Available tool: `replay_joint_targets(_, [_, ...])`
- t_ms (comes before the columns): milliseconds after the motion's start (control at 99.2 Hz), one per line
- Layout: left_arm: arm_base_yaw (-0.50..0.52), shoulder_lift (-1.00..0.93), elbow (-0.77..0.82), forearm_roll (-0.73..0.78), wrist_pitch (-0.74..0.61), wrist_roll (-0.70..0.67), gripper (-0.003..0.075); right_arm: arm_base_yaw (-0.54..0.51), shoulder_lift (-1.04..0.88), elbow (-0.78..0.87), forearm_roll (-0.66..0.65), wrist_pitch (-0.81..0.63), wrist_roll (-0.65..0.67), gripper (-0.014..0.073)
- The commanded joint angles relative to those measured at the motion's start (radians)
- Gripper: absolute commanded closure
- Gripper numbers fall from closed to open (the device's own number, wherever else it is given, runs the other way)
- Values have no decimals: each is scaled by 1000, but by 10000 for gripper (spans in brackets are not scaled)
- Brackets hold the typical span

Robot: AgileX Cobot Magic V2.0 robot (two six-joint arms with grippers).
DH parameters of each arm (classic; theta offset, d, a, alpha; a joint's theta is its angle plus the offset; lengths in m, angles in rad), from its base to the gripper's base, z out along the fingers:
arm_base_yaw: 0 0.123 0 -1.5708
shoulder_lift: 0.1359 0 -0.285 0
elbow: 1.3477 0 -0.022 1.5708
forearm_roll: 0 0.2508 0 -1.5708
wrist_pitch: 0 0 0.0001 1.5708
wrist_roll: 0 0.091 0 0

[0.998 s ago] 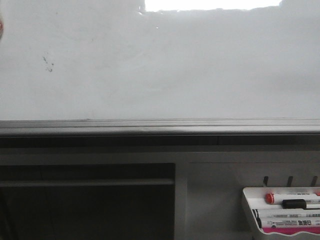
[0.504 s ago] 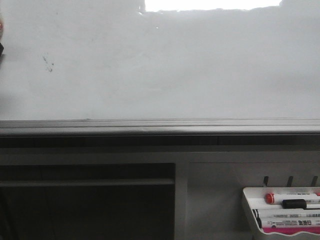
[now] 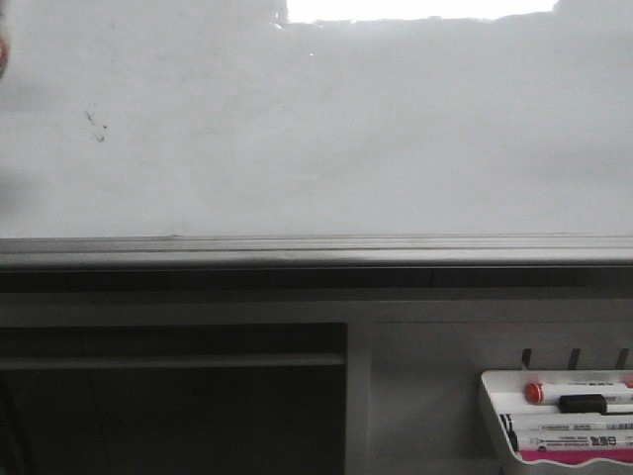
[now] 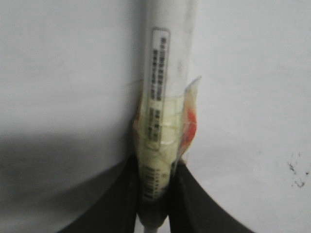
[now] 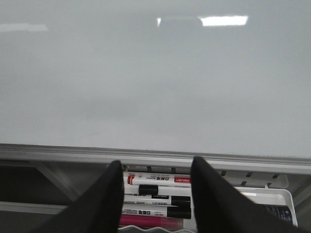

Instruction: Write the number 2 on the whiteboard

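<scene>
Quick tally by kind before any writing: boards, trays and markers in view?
whiteboard: 1
marker tray: 1
held marker, in the left pincer: 1
tray markers: 4, as far as the right wrist view shows
Total: 7

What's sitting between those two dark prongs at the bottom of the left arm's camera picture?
A white marker, wrapped in yellowish tape, is clamped in the left end effector, pointing at the whiteboard. The left wrist view shows it.

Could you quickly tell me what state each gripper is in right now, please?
Left gripper: closed on a white marker, held in front of the whiteboard.
Right gripper: open, holding nothing, with the marker tray beyond it.
</scene>
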Motion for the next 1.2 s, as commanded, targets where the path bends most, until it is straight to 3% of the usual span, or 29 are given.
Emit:
replay_joint_targets(0, [-8, -24, -38, -11, -59, -11, 725, -3, 8, -34, 14, -70, -9, 307])
replay_joint_targets(313, [-8, -108, -38, -7, 84, 53, 740, 8, 62, -158, 161, 82, -156, 307])
replay_joint_targets(545, [-45, -142, -132, -44, 374, 187, 740, 39, 231, -259, 446, 216, -470, 307])
replay_joint_targets(686, [-148, -142, -196, -90, 510, 308, 740, 82, 347, -332, 561, 334, -657, 307])
replay_joint_targets(887, [-354, -142, -227, -107, 563, 402, 740, 219, 487, -427, 580, 405, -836, 307])
replay_joint_targets(1190, [-658, -133, -230, -107, 603, 418, 740, 467, 626, -577, 578, 486, -928, 307])
